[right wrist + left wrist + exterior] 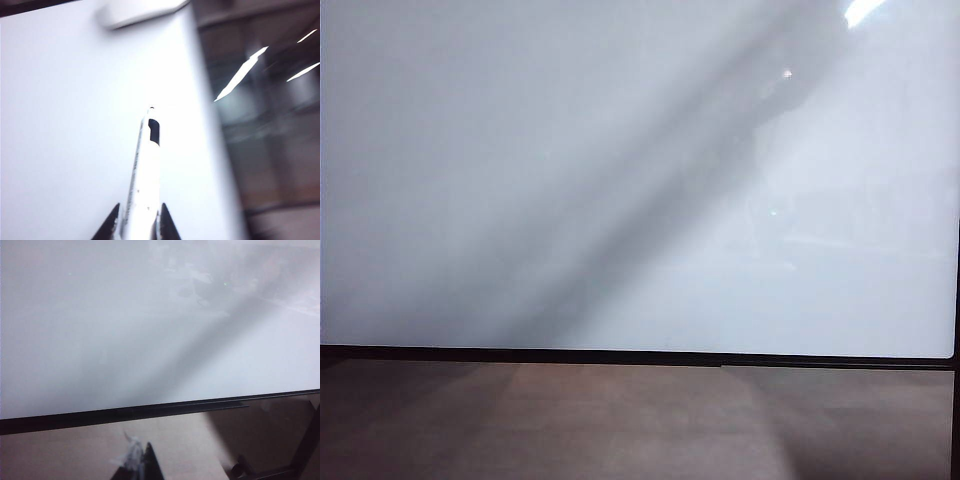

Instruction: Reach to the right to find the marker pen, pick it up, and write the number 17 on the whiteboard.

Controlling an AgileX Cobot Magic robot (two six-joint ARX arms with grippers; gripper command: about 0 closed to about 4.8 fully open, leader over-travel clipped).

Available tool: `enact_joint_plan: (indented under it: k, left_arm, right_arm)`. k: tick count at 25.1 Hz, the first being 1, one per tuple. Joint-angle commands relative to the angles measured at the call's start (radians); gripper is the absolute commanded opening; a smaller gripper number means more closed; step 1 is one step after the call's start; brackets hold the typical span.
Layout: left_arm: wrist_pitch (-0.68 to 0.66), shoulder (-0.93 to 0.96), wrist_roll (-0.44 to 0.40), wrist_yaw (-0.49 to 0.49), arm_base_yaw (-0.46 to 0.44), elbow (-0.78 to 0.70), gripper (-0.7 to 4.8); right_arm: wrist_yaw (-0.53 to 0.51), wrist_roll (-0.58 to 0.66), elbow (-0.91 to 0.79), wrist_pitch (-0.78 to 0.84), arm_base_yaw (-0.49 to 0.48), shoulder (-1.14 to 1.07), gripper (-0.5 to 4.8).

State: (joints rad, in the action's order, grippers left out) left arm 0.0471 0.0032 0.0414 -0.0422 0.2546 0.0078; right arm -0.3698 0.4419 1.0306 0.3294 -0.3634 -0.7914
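Note:
The whiteboard (pixel 520 150) fills most of the exterior view; it is blank, with a grey shadow band running slantwise across it. Neither gripper shows there. In the right wrist view my right gripper (pixel 139 212) is shut on the white marker pen (pixel 145 165). The pen's dark tip (pixel 151 108) points at the whiteboard (pixel 60 100), and I cannot tell whether it touches. In the left wrist view my left gripper (pixel 142 457) hangs over the brown floor below the whiteboard (pixel 100 315). Its dark fingers stand together as one wedge, with a white crumpled scrap (pixel 131 454) caught in them.
A thin black frame (pixel 620 355) borders the board, with brown-grey floor below. A dark stand part (pixel 240 467) sits at the board's corner. Past the board's edge lies a blurred room with ceiling light strips (pixel 240 75). A white block (pixel 140 12) sits at the board's far edge.

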Motion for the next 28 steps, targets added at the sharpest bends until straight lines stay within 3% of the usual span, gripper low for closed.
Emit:
enact_joint_plan:
  k: [1,6,9,12,19,25,28]
  left_arm:
    - [0.013,0.001,0.0,-0.003,-0.001,0.006,-0.05]
    - [-0.018,0.001,0.0,-0.003,-0.001,0.092,-0.05]
    - [-0.121,0.006,0.0,-0.003,0.0,0.204,-0.05]
    - [-0.234,0.041,0.0,-0.003,0.0,0.323,-0.05]
    - [-0.208,0.202,0.0,-0.023,0.0,0.538,-0.05]
    - [-0.109,0.336,0.0,-0.097,0.007,0.674,-0.05]
    - [-0.108,0.378,-0.001,-0.106,0.054,0.709,-0.05]
  right_arm:
    - [0.121,0.003,0.002,-0.074,0.191,0.013,-0.04]
    - [0.306,-0.064,0.002,-0.086,0.48,-0.029,-0.04]
    - [0.418,-0.113,0.002,-0.082,0.619,-0.082,-0.04]
    - [0.463,-0.125,0.003,-0.055,0.702,-0.145,-0.04]
    - [0.473,-0.124,0.027,0.087,0.78,-0.296,-0.04]
    - [0.465,-0.125,0.123,0.094,0.797,-0.401,-0.04]
    - [0.463,-0.127,0.185,0.094,0.797,-0.457,-0.04]
